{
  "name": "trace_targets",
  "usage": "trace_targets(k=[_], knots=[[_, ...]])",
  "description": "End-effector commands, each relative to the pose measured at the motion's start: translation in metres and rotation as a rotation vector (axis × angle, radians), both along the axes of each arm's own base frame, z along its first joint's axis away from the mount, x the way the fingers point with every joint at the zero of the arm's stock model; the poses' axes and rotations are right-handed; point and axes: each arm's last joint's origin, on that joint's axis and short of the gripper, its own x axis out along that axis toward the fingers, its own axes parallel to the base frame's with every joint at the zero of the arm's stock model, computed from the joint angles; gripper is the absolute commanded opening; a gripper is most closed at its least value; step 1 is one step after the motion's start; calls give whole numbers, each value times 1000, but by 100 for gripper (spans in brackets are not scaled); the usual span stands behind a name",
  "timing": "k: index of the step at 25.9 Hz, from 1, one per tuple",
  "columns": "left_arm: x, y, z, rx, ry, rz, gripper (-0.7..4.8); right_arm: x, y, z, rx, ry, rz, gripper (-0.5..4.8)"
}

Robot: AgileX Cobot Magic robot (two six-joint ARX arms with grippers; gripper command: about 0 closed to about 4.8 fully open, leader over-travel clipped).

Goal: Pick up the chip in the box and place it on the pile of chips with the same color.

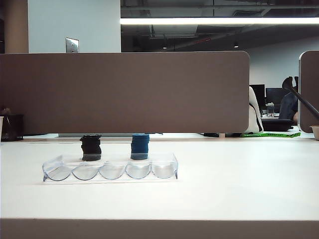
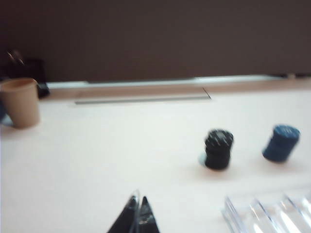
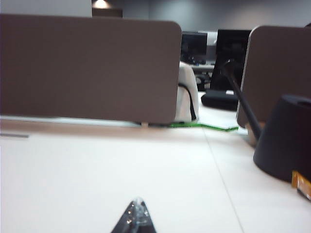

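Both shut claws, left claw (image 2: 138, 212) and right claw (image 3: 137, 216), edge-cropped.

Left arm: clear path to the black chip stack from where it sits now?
Probably yes. In its wrist view the left hand, shut and empty, sits low over bare table, the black stack ahead with nothing between. The tray lies off to one side, the blue stack beyond.

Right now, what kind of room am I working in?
Most likely an open-plan office. A brown desk divider panel backs the white table, and beyond it stand dark computer monitors under a long ceiling strip light.
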Motion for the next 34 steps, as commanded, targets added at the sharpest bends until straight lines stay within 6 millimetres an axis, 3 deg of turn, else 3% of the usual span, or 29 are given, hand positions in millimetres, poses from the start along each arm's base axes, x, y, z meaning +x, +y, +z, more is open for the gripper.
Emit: trace_targets(k=[1,34], knots=[[0,-1,2,-7,-14,-28,-4,1,0,-7,-22,65,-6,-5],[0,1,-1,-5,24,24,-3,1,-1,-9,-12,93,-50,-5]])
